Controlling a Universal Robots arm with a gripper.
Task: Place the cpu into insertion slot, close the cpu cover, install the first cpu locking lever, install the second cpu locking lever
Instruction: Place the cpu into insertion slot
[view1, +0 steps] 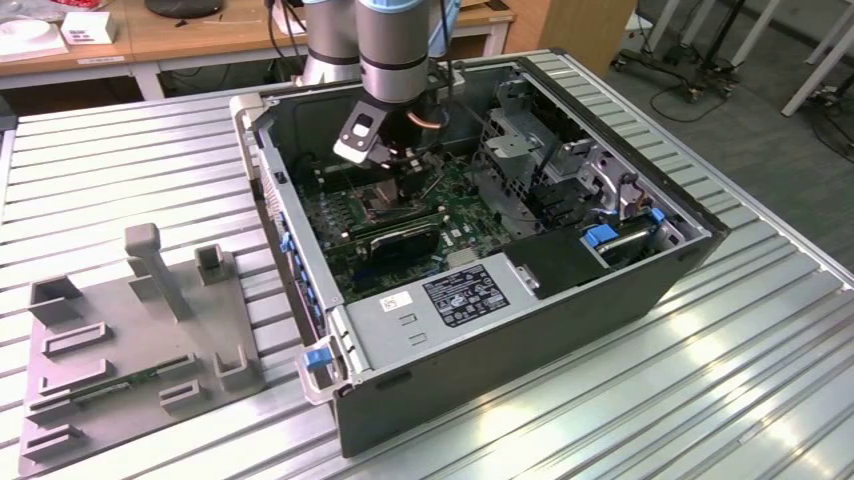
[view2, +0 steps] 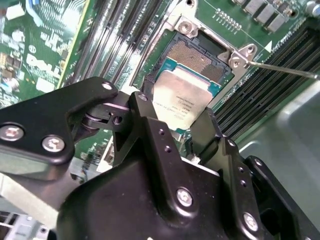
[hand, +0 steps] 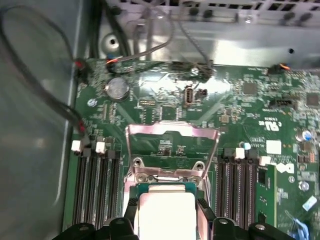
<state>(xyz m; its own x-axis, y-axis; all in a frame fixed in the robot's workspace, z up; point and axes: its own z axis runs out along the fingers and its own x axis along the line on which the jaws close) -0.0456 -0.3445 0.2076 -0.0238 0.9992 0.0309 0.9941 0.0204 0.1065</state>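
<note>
The grey and blue robot arm (view1: 394, 50) reaches straight down into the open black and silver computer case (view1: 561, 300), which sits on a ribbed silvery metal table (view1: 694, 400). The black gripper (view1: 387, 178) is low over the green circuit board (view1: 454, 215), toward eleven o'clock inside the case as the exterior view frames it. Off at eight o'clock from the case, close beside it, lies a flat grey fixture plate (view1: 134, 330) with upright posts and slotted holders. Now the business end: the jaws are clenched on the cpu (hand: 166, 212), the small flat square chip with a silvery-grey metal top and teal-green rim. Black fingers (hand: 130, 217) press on two opposite edges, clear in both wrist views. The chip hangs right over the insertion slot (view2: 196, 54), the small square dark socket with a silvery metal rim. In the second wrist view it covers part of the socket, and a stretch of fine gold contacts lies bare past its far edge; whether it touches the socket I cannot tell. The cpu cover (hand: 172, 150), a thin square silvery frame plate with a cut-out centre, stands swung open and upright at one side of the slot, with board showing through its window. A thin silvery locking lever (view2: 280, 69) sticks out free from one socket corner, across the long narrow black memory slots (view2: 260, 95) that flank the socket. A round silver coin battery (hand: 117, 88) sits on the board beyond the cover.
</note>
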